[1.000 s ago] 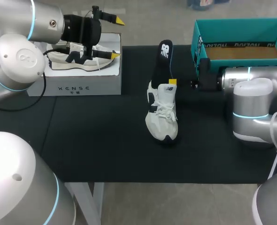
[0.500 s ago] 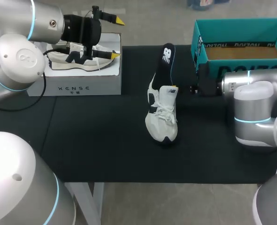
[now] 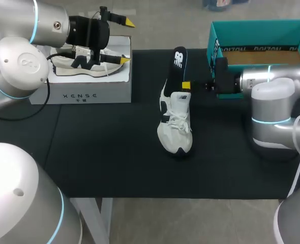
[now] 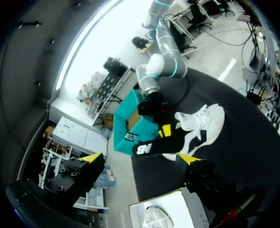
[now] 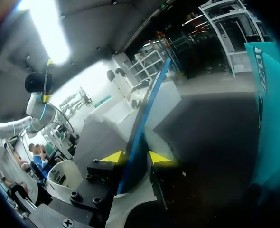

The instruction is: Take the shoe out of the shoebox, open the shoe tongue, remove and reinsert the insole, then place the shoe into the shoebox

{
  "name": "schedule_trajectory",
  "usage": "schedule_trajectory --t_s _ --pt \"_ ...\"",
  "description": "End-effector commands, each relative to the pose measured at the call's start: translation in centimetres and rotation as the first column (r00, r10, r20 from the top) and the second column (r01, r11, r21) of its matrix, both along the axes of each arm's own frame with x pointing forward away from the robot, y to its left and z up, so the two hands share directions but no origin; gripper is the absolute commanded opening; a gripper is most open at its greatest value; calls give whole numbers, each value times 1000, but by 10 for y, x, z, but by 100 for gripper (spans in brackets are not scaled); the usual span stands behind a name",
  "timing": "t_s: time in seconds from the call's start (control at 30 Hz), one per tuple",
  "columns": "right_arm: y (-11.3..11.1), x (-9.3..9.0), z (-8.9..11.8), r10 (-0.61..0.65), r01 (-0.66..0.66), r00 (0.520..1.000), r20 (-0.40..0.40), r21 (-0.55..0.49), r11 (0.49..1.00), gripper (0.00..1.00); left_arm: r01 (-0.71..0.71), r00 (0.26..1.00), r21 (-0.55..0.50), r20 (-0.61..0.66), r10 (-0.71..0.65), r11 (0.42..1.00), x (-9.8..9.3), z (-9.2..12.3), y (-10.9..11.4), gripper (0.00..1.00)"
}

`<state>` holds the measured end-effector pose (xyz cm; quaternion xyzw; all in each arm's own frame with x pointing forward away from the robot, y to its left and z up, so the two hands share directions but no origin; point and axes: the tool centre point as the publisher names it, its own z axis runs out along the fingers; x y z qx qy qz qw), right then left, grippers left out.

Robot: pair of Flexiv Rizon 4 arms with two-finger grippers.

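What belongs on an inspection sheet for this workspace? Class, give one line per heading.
Surface: black table, flat.
Job's things: white shoe upright mid-table; black insole sticking out of its opening; teal shoebox open at the far right.
Clutter: white box at the far left, a second shoe showing on top.
Grippers: right gripper fingers closing on the insole; left gripper open above the white box.
Cables: black cable looping beside the white box.
Surroundings: grey floor, lab shelves and people.
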<state>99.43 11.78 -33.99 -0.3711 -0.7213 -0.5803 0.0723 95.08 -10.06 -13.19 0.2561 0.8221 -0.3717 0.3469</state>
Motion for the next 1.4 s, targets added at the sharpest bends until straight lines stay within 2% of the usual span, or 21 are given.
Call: schedule_trajectory --t_s 0.03,0.2,0.47,0.73,0.9,0.93,0.97,1.0,1.07,1.3,1.4 --pt "1 11 0 3 -3 1000 -9 -13 1000 17 -1 1000 4 -1 1 1000 0 0 -1 100" --pt "0 12 0 -5 5 1000 -14 -13 1000 0 -1 1000 4 -1 1 1000 0 0 -1 100" --pt "2 -7 -3 5 -5 999 -32 -9 1000 0 -1 1000 4 -1 1 1000 0 0 -1 100" --pt "4 -37 -22 40 -44 994 -102 -36 998 0 -1 1000 4 -1 1 1000 0 0 -1 100" --pt "7 -47 -29 58 -64 990 -127 -44 997 0 -1 1000 4 -1 1 1000 0 0 -1 100" --pt "7 -47 -29 61 -68 990 -128 -46 997 0 -1 1000 4 -1 1 1000 0 0 -1 100" --pt "7 -45 -29 61 -67 990 -128 -47 997 9 -1 1000 4 -1 1 1000 0 0 -1 100" --pt "6 -42 -26 57 -63 991 -123 -45 997 31 -1 1000 4 -1 1 1000 0 0 -1 100" --pt "5 -34 -21 50 -55 993 -109 -50 997 42 -1 1000 4 -1 1 1000 0 0 -1 100" --pt "4 -5 -12 46 -51 997 -69 -68 996 40 -1 1000 4 -1 1 1000 0 0 -1 100" --pt "3 3 -11 43 -48 997 -60 -73 996 34 -1 1000 4 -1 1 1000 0 0 -1 100"
